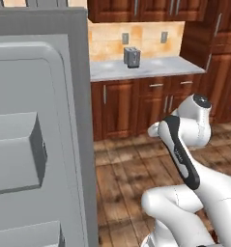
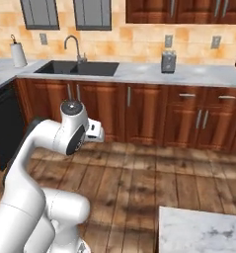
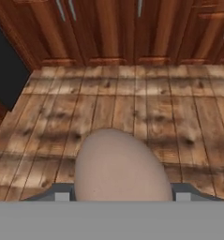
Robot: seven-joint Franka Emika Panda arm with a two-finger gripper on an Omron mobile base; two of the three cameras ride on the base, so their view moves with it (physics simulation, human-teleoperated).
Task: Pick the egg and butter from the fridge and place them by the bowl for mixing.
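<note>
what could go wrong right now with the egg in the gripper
1. The egg sits between the gripper fingers over bare wooden floor; a slip would likely drop it there, with no counter beneath.
2. It is round and smooth, held at its sides, so a fast swing could roll it out.
3. The open fridge door stands close to the arm; a wide turn might clip it.

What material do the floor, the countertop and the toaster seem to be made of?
Floor: wooden planks, matte and worn, with visible grain and knots. Countertop: pale grey stone, perhaps marble, faintly mottled. Toaster: likely brushed metal, grey with a dull sheen.
</note>
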